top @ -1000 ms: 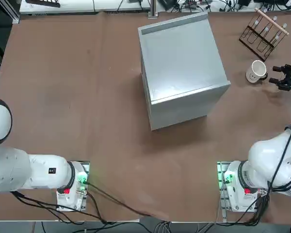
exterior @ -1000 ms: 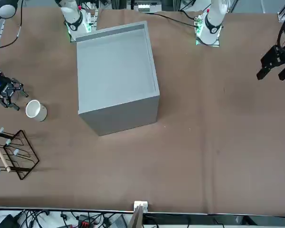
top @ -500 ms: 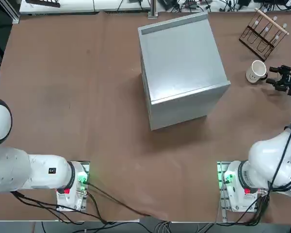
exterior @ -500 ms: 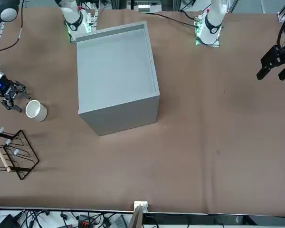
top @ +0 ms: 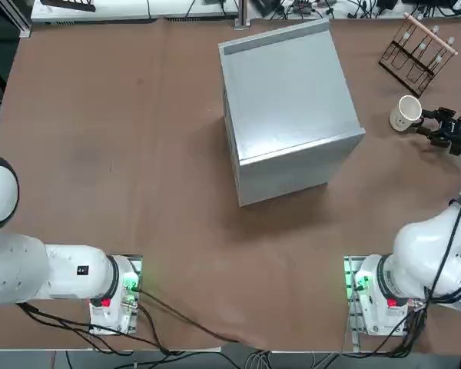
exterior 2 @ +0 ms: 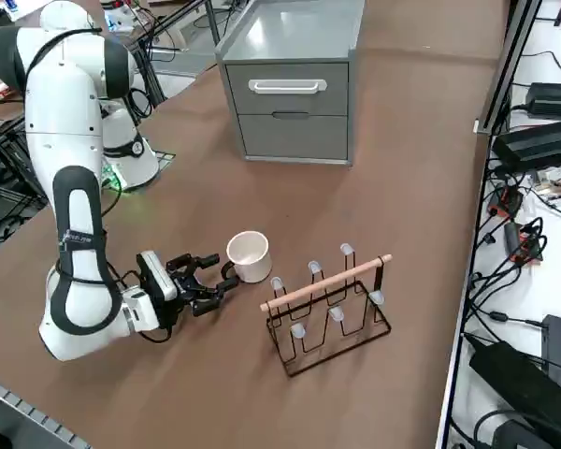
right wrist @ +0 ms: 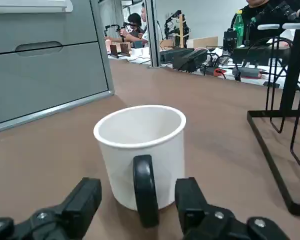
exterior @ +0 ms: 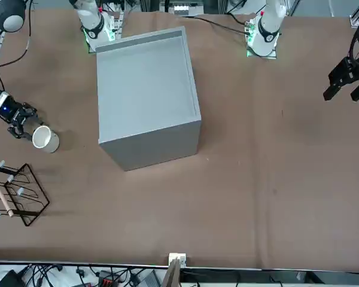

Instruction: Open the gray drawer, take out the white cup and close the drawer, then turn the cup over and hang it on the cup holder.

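1. The white cup (right wrist: pixel 142 150) has its handle turned toward the wrist camera, so the wall behind the handle and its base are hidden; in the top view a small dark mark on its side is too small to read.
2. The right gripper (right wrist: pixel 140 207) is cut off at the wrist picture's six o'clock edge; only its two fingertips show.
3. The cup holder (right wrist: pixel 285 115) is cropped at that picture's three o'clock edge; some of its pegs are out of sight there.
4. The gray drawer (exterior 2: pixel 288 89) is closed, so its inside is hidden.
5. In the top view, the right arm (top: pixel 438 261) runs off the four o'clock edge.
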Robot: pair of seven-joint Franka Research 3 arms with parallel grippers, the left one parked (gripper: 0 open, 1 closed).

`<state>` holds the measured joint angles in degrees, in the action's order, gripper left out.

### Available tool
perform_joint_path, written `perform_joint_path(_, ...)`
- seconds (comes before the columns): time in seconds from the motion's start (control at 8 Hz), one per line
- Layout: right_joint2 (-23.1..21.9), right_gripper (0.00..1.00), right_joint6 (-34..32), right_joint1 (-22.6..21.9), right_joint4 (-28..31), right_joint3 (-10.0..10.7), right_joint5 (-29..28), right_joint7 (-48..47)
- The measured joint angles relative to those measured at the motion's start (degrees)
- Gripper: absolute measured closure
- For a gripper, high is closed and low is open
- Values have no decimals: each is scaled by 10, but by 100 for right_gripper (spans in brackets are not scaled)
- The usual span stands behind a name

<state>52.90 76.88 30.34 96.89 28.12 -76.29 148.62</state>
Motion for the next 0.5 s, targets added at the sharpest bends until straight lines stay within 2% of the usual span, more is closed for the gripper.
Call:
perform_joint_path(0.12, 0, 21, 0, 1, -1, 0, 0, 0)
perform_joint_path(0.38, 1, 26, 0, 2, -1, -1, 0, 0)
perform_joint_path(0.5, 2, 35, 0, 2, -1, -1, -1, 0)
